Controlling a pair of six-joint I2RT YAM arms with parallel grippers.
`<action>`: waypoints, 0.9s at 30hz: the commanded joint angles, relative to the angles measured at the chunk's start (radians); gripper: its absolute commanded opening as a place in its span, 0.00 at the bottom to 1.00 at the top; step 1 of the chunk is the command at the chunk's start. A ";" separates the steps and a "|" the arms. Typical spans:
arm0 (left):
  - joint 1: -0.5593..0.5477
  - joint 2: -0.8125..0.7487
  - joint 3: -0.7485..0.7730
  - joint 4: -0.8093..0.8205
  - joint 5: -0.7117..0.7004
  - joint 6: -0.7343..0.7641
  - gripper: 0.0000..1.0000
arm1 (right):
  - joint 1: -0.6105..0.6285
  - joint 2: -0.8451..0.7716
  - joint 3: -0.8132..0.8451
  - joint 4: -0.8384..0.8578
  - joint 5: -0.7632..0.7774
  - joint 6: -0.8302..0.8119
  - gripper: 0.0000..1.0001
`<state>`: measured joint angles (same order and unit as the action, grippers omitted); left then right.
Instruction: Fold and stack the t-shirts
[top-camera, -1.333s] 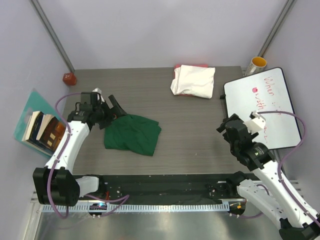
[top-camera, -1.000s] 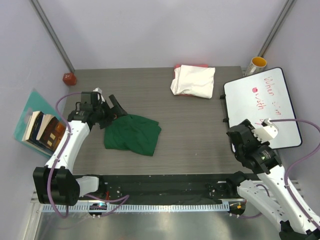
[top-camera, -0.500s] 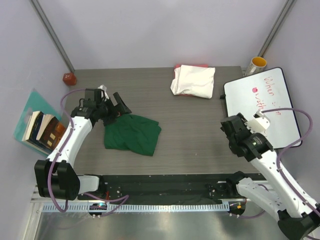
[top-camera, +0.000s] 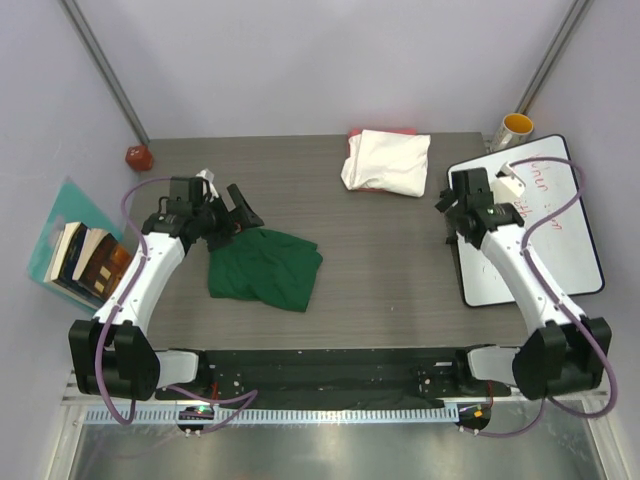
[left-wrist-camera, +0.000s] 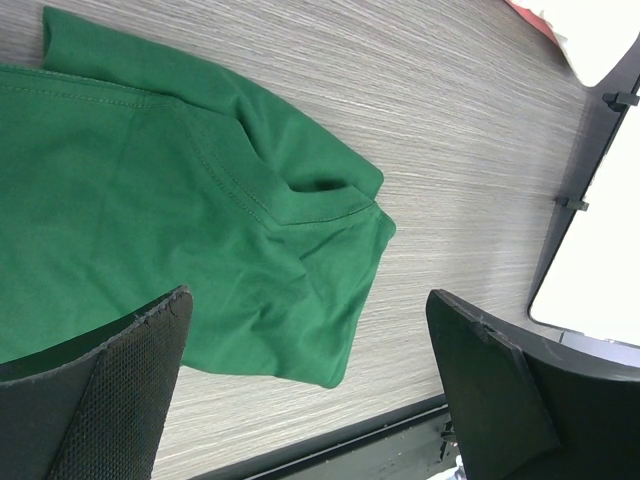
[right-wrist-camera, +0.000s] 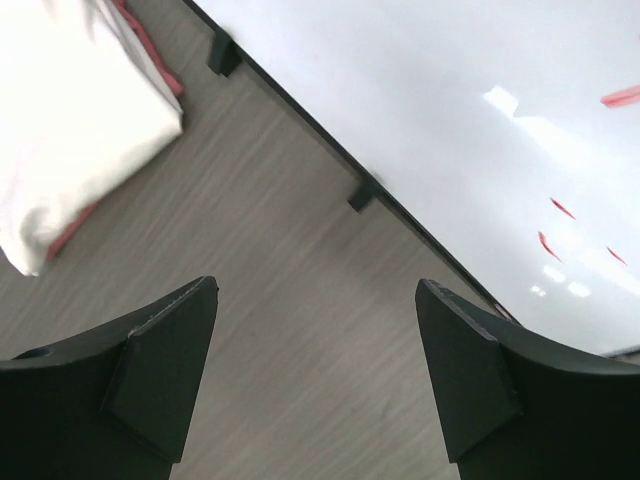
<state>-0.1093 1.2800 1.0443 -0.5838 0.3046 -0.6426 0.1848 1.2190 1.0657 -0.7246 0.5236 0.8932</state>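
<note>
A dark green t-shirt (top-camera: 265, 268) lies crumpled on the left half of the table; in the left wrist view the green t-shirt (left-wrist-camera: 180, 200) fills the upper left, a sleeve and the collar showing. My left gripper (top-camera: 240, 215) hovers over its upper-left corner, open (left-wrist-camera: 308, 295), nothing between the fingers. A cream-white folded t-shirt (top-camera: 388, 160) rests at the back, with a red-pink cloth edge (top-camera: 380, 131) beneath it. The right gripper (top-camera: 447, 207) stands open (right-wrist-camera: 315, 285) over bare table, between the white bundle (right-wrist-camera: 70, 110) and the whiteboard.
A whiteboard (top-camera: 525, 220) with red writing lies at the right, its edge (right-wrist-camera: 360, 180) close to my right gripper. A yellow cup (top-camera: 516, 128) stands behind it. A red object (top-camera: 138, 157) and books on a teal board (top-camera: 80, 255) sit at the left.
The right arm has swung from the near right up toward the back, ending beside the whiteboard's left edge. The left gripper shifted slightly up and right over the green shirt's corner.
</note>
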 joint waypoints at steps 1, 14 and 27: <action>-0.001 -0.008 0.034 0.021 0.028 0.017 1.00 | -0.047 0.143 0.120 0.103 -0.122 -0.142 0.87; -0.001 0.002 0.025 0.016 0.014 0.041 1.00 | -0.312 0.193 0.264 0.145 -0.136 -0.229 0.87; -0.003 0.028 0.010 0.025 0.011 0.057 1.00 | -0.416 0.208 0.453 0.027 -0.096 -0.369 0.88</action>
<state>-0.1093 1.3022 1.0447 -0.5838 0.3065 -0.6140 -0.2169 1.4788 1.4830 -0.6518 0.3931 0.6048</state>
